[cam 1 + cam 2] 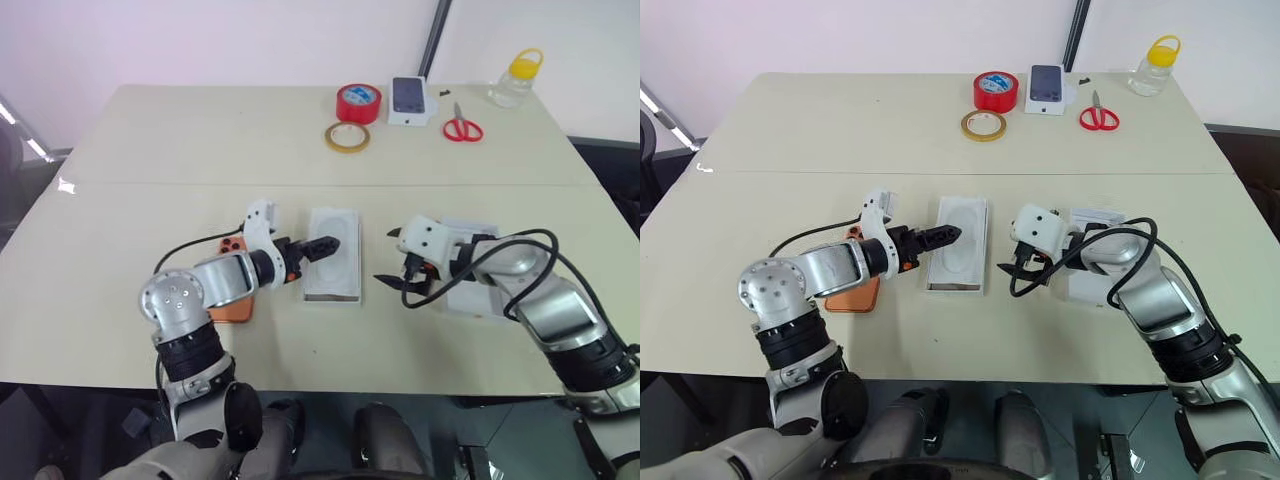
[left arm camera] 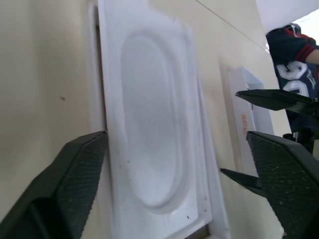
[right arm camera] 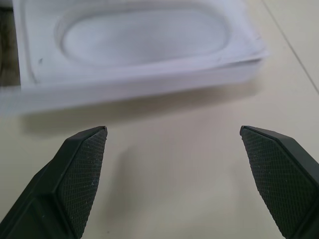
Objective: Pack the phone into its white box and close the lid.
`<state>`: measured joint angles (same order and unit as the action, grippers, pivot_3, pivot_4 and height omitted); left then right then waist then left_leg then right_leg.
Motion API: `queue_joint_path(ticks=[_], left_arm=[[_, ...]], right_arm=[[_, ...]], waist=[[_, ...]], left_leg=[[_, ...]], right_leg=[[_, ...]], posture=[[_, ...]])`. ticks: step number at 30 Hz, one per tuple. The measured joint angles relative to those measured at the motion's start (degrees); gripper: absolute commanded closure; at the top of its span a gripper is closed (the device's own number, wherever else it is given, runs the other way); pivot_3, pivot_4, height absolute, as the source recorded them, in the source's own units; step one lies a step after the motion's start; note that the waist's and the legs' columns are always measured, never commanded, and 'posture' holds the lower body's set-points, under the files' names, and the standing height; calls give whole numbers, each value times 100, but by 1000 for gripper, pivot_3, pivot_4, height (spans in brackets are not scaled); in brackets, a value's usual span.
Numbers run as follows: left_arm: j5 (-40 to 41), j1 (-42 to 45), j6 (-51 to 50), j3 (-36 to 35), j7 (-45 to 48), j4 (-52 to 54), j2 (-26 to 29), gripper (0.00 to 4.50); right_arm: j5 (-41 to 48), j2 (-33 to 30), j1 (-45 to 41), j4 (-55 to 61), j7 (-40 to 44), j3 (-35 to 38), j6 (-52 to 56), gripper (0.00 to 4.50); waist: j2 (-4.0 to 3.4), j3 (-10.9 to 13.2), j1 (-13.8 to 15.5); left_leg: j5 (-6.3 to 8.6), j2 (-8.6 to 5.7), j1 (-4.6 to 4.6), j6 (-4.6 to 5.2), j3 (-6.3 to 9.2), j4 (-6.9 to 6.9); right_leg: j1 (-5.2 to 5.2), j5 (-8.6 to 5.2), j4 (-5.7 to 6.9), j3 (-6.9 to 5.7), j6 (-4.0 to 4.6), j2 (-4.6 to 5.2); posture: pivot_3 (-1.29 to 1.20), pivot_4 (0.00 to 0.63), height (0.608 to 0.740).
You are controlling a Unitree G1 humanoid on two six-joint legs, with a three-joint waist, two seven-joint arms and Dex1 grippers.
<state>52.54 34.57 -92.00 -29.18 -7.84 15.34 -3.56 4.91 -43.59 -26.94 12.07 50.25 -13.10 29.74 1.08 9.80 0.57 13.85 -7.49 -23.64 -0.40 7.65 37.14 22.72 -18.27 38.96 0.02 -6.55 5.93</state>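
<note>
A wide beige desk point(image 1: 120, 210) carries everything. Near the middle of its front half lies the white box point(image 1: 333, 294), long side running away from the front edge, with the thin white insert point(image 1: 333, 250) and its oval recess sitting on top. Right of it, toward the desk's right edge, rests the lid point(image 1: 470, 296), partly hidden behind the right arm. The phone point(image 1: 233, 300), copper-orange with its lens block at the far end, lies flat to the left of the box, largely under the left forearm.

The left gripper point(image 1: 322, 247) points across the insert, its two black fingers spread wide, one on each side of the insert's long edges in the wrist view, pinching nothing. The right gripper point(image 1: 392, 272) hovers just right of the box, fingers also spread and empty, aimed at the box's near side.

The phone sits behind the left gripper, nearer the desk's left edge, so that hand would have to draw back to reach it.

The step in hand appears to be seating the insert in the box. Done well, the insert would settle down flat into the box and stay there.
</note>
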Motion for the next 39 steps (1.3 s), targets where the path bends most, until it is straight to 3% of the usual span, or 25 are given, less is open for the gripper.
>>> queue_joint_path(ticks=[1, 4, 11, 16, 18, 22, 27, 32, 35, 39], left_arm=[[78, 4, 0, -38, 5, 0, 59, 30], [332, 11, 0, -103, 21, -11, 244, 0], [564, 60, 37, -37, 254, 5, 648, 0], [-38, -544, 1272, 991, 1530, 367, 2345, 0], [-584, -1100, 2290, 1618, 2442, 486, 3126, 0], [-1577, -1898, 4053, 2424, 3867, 557, 4106, 0], [-1997, -2213, 5087, 2656, 4682, 520, 4326, 0], [-1996, -2445, 5334, 2579, 5057, 500, 4373, 0], [-2012, -2584, 5414, 2549, 5174, 499, 4415, 0], [-2090, -2733, 5530, 2485, 5267, 427, 4486, 0]], right_arm=[[9, 6, -39, -19, -18, 48, 11, 0], [85, 30, -147, -28, -25, 174, 30, 712], [105, 253, -312, -290, -40, 224, 39, 4296], [93, 833, -666, -275, -308, 137, 522, 4408], [17, 1196, -791, -269, -520, -109, 791, 4408], [-112, 1712, -1004, -386, -796, -484, 1162, 4408], [-293, 2151, -1377, -923, -1140, -655, 1360, 4408], [-538, 2279, -1410, -1498, -1323, -921, 1382, 4408], [-542, 2244, -1409, -1470, -1189, -982, 1436, 4408], [-299, 1700, -1139, -736, -376, -1224, 1596, 4408]], waist=[[0, 0, 6], [0, 0, 14], [0, 0, -34], [-7, -4, -158], [-8, -4, -177], [-13, -1, -130], [-13, -1, -121], [-15, 0, -152], [-15, 0, -155], [-16, 1, -144]], left_leg=[[0, -1, 0, 0, 0, 0], [0, -1, 0, 0, 0, 0], [-2, 3, 0, -3, -1, -3], [-6, 11, 11, -14, -2, -15], [-8, 18, 11, -18, -3, -21], [-9, 16, 10, -19, -3, -25], [-7, 16, 11, -15, 4, -33], [-9, 21, 10, -19, 3, -48], [-11, 30, 11, -22, 4, -51], [-10, 32, 11, -21, 4, -56]], right_leg=[[0, 0, 0, 0, 0, 1], [-1, 0, -1, 0, 0, 1], [5, 0, 4, 3, 1, -2], [3, 7, 6, 9, 15, -8], [7, 11, 4, 12, 23, -12], [7, 12, -8, 14, 27, -9], [3, 15, -33, 8, 30, -11], [11, 17, -30, 9, 32, -14], [12, 21, -30, 10, 39, -25], [12, 22, -35, 10, 40, -26]], posture=[[0, 150, 740], [0, 150, 740], [0, 150, 740], [0, 150, 740], [0, 150, 740], [0, 150, 740], [0, 150, 740], [0, 150, 740], [0, 150, 740], [0, 150, 740]])
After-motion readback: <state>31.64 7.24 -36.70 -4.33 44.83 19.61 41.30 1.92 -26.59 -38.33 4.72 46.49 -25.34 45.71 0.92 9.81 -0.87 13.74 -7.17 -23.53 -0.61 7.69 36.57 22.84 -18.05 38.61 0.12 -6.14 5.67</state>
